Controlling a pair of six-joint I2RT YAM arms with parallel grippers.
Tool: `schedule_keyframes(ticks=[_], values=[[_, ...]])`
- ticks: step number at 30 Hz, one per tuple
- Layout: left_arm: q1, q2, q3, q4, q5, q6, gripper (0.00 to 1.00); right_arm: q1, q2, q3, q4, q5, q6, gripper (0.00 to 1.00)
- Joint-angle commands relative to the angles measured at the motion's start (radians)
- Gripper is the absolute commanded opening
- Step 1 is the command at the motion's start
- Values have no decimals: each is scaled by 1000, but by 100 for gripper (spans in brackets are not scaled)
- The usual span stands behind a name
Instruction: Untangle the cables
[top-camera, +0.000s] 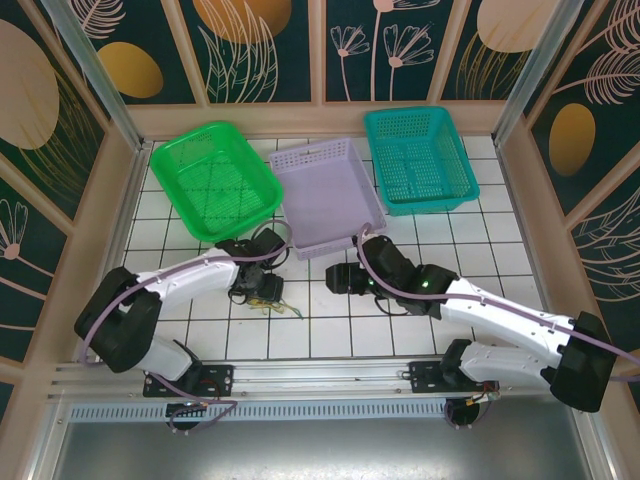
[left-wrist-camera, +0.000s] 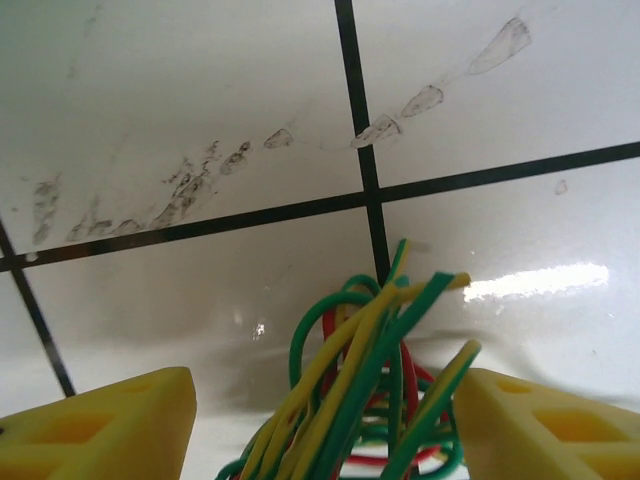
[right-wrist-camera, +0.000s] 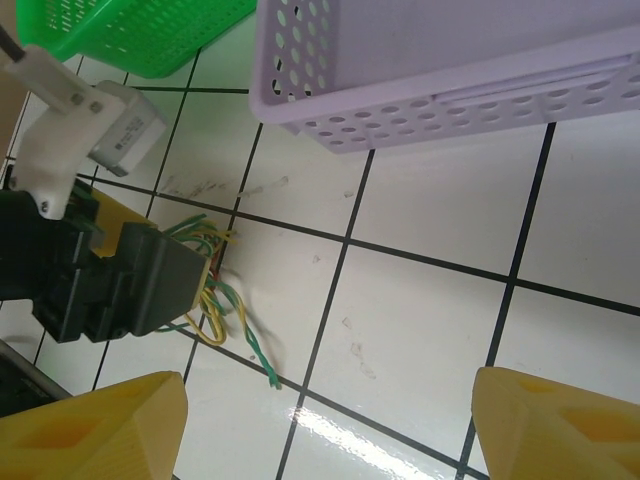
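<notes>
Fingers: our left fingers (left-wrist-camera: 110, 420) stand spread, the cables (left-wrist-camera: 365, 385) bunched between them but not pinched; the right fingers (right-wrist-camera: 560, 420) gape wide too, with nothing between them.
Cables: green, yellow and red strands sit in one knot on the white tiles (top-camera: 330, 330), at 7 o'clock from the lilac tray (top-camera: 325, 185).
Right gripper (top-camera: 338, 277): it hangs at 3 o'clock of the bundle, apart from it.
Progress: we judge it barely begun, since no strand lies separate.
Left to do: grip, part the strands, lay each out alone.
</notes>
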Motion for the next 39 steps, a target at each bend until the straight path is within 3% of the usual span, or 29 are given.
schedule_keyframes(ticks=[1, 5, 8, 13, 14, 18, 21, 24, 27, 32, 39], values=[[-4, 28, 11, 38, -10, 16, 62, 8, 16, -11, 17, 4, 16, 75], [-5, 33, 4, 60, 3, 18, 51, 8, 29, -7, 20, 0, 19, 75], [-4, 16, -8, 70, 9, 16, 38, 8, 35, -11, 22, 1, 25, 75], [-4, -67, -38, 88, 21, -1, 2, 7, 35, -14, 15, 8, 48, 74], [-3, -93, -42, 88, 26, -9, 0, 5, 36, -9, 8, 10, 57, 74], [-4, -227, -16, 93, 60, -77, 0, -38, 43, 59, -73, -10, 152, 72], [-4, -337, 38, 139, 91, -171, 0, -150, 53, 125, -154, -119, 316, 72], [-6, -378, 99, 191, 118, -236, 0, -257, 47, 153, -190, -286, 553, 72], [-8, -371, 141, 233, 131, -270, 0, -270, 15, 159, -114, -377, 809, 75], [-42, -292, 239, 333, 143, -299, 0, -171, -6, 172, 30, -299, 1147, 80], [-92, -168, 327, 404, 127, -305, 0, -105, 29, 215, 42, -172, 1170, 80]])
